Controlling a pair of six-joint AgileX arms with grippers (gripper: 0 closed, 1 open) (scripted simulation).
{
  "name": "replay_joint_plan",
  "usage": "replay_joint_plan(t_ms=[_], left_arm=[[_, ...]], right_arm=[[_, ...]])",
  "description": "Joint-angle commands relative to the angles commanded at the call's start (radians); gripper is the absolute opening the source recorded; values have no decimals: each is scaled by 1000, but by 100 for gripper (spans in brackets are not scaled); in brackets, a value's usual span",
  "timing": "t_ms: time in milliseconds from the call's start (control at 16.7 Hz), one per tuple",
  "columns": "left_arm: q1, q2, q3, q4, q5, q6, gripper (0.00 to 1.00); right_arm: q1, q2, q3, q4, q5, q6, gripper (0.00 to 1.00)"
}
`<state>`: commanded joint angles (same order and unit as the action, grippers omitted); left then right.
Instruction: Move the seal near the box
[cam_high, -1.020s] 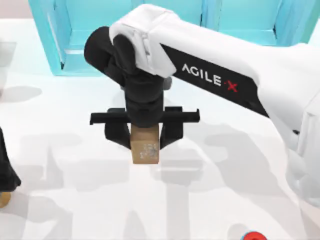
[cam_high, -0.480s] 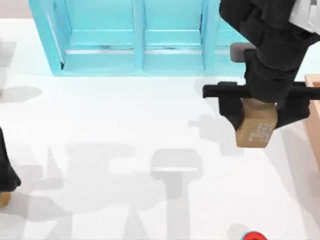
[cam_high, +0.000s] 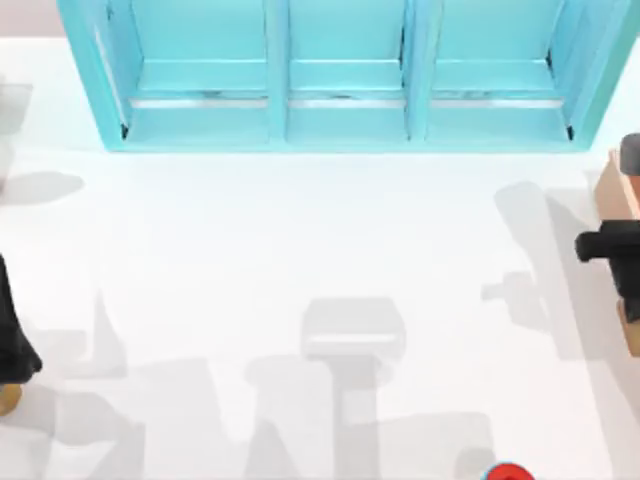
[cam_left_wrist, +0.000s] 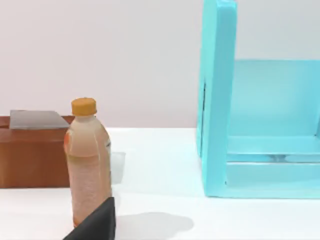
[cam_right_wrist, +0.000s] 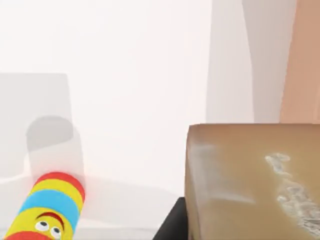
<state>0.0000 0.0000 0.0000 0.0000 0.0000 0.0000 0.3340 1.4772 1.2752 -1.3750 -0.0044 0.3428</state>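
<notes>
White table (cam_high: 300, 250) is stretching out below a big turquoise cabinet (cam_high: 340, 75), and a striped round toy (cam_right_wrist: 47, 210) is sitting near its front edge. At the table's right edge, the right gripper (cam_high: 622, 262) is squeezing the seal (cam_right_wrist: 255, 182) just beside the box (cam_high: 612, 182). My left arm (cam_high: 12, 340) is resting at the left edge, near a juice bottle (cam_left_wrist: 88, 162) and a brown block (cam_left_wrist: 30, 152).

Carried rightward across the table: right gripper (cam_high: 625, 262) and seal (cam_high: 632, 330), a second ago near the middle, half a second ago right of centre, now cut off at the right edge, just beside the box (cam_high: 612, 185).
</notes>
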Motion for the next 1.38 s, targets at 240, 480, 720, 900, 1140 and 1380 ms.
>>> replay_joint_plan(t_ms=[240, 480, 720, 900, 1140, 1380], left_arm=[[0, 0, 0, 0, 0, 0, 100], [0, 0, 0, 0, 0, 0, 100], [0, 0, 0, 0, 0, 0, 100], [0, 0, 0, 0, 0, 0, 100], [0, 0, 0, 0, 0, 0, 100], [0, 0, 0, 0, 0, 0, 100]], right_arm=[[3, 3, 1, 0, 1, 1, 0], [0, 5, -70, 74, 0, 5, 0], [4, 14, -208, 227, -1, 5, 0], [6, 19, -242, 260, 0, 6, 0], [6, 19, -242, 260, 0, 6, 8], [6, 19, -242, 260, 0, 6, 38]])
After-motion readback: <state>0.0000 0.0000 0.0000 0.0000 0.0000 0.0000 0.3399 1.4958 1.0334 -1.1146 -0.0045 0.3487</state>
